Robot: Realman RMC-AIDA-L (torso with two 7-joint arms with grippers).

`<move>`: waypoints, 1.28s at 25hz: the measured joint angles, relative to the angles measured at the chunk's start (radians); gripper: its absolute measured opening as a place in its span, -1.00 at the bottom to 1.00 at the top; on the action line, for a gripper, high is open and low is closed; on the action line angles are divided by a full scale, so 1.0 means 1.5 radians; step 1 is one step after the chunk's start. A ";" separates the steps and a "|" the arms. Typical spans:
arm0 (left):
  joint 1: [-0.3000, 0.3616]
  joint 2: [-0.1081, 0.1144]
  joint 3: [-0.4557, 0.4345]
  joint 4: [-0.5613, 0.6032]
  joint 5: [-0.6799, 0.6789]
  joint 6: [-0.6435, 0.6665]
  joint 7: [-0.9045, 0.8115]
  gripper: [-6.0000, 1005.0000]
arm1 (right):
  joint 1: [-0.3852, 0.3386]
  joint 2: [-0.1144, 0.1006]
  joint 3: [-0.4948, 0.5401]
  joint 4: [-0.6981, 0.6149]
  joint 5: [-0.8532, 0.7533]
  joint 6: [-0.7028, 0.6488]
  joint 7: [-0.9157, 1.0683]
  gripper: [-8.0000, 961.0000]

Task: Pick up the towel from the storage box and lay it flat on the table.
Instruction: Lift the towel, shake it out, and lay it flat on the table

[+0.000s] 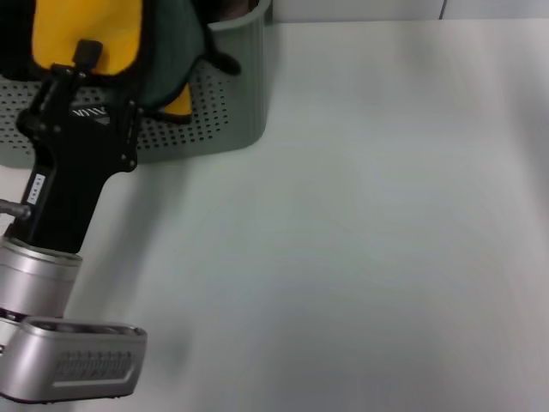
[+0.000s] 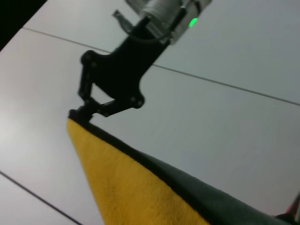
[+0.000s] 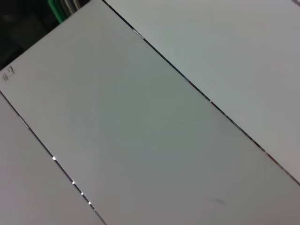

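Note:
My left gripper (image 1: 81, 56) is raised over the storage box (image 1: 232, 94) at the far left and is opening at the towel (image 1: 94, 30). The towel hangs from my right gripper, yellow face toward me and dark teal face (image 1: 176, 47) trailing to the box rim. The left wrist view shows the right gripper pinching the towel's (image 2: 136, 192) black-edged corner, with the cloth falling away below it. The white table (image 1: 360, 240) spreads out to the right of the box. My right gripper is out of the head view, and its wrist view shows only white panels.
The grey-green perforated box stands at the table's far left corner. Its inside is hidden behind the towel and my arm. The silver left wrist housing (image 1: 73, 360) fills the near left corner. A thin seam (image 2: 225, 84) crosses the white surface.

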 joint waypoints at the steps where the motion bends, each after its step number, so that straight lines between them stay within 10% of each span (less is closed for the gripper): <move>1: 0.000 0.000 0.001 0.000 0.002 -0.007 0.014 -0.11 | 0.000 0.000 0.001 0.000 0.002 -0.001 0.000 -0.97; 32: -0.004 0.000 0.026 -0.013 0.075 -0.001 0.051 -0.21 | 0.001 0.003 0.005 0.019 0.012 0.019 -0.014 -0.97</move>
